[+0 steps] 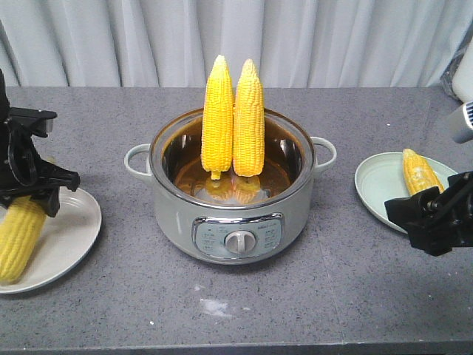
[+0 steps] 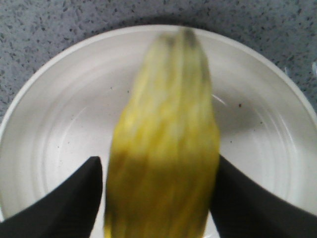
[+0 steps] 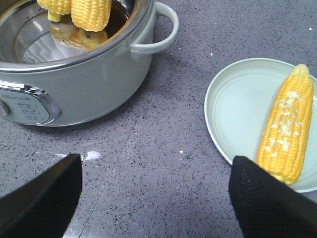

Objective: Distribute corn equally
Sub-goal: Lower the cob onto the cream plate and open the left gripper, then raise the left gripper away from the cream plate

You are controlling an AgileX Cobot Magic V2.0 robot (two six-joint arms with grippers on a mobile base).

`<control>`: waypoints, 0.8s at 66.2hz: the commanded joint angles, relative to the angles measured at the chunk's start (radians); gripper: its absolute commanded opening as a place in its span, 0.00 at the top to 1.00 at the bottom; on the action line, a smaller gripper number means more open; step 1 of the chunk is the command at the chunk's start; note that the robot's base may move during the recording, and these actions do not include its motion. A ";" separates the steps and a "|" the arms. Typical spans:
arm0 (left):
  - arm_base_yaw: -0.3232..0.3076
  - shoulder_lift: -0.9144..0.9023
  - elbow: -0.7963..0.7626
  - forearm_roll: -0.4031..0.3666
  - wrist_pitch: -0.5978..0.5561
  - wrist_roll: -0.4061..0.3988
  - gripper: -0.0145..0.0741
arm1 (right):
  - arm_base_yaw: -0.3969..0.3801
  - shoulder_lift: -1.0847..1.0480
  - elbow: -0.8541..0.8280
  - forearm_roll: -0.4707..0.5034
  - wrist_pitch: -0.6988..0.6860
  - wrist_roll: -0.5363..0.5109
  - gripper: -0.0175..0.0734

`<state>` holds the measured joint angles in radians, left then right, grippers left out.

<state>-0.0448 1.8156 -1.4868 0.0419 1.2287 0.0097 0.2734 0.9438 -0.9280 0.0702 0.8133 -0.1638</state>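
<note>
Straddling cob on white plate, lower left: left gripper, clench or release indeterminable. Right gripper hanging released, empty, lower right, facing two cobs in pot awaiting sharing.

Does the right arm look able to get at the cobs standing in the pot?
Probably yes: the right fingers are open and empty, the pot has no lid, the cobs stick above its rim, and only bare counter lies between.
</note>
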 commanded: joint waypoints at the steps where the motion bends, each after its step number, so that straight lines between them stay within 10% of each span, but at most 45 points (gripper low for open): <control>1: 0.000 -0.044 -0.024 -0.007 -0.008 0.002 0.23 | 0.002 -0.010 -0.027 -0.007 -0.055 -0.004 0.17; 53: -0.106 -0.459 0.154 -0.166 -0.277 0.147 0.17 | 0.002 -0.010 -0.027 -0.007 -0.055 -0.004 0.17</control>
<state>-0.1254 1.4582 -1.3648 -0.0867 1.0480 0.1240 0.2734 0.9438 -0.9280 0.0702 0.8133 -0.1638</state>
